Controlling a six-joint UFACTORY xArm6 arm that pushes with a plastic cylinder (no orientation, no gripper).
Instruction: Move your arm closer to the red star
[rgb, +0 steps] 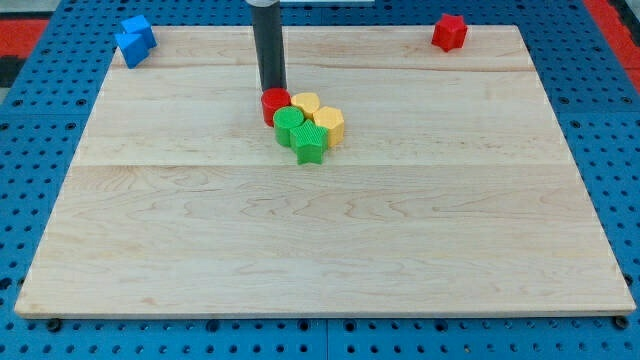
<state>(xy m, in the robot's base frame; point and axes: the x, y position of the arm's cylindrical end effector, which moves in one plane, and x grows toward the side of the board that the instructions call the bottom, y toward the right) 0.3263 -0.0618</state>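
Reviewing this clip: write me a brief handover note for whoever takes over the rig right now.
My tip sits at the top edge of the central cluster, right against the red round block.
The cluster also holds two yellow blocks and two green blocks, all packed together.
The red star lies alone near the board's top right corner, far from my tip.
A blue block sits at the top left corner.
Done: nothing visible toward the goal.
Left: slide the tip toward the view's right and top, up to the red star.
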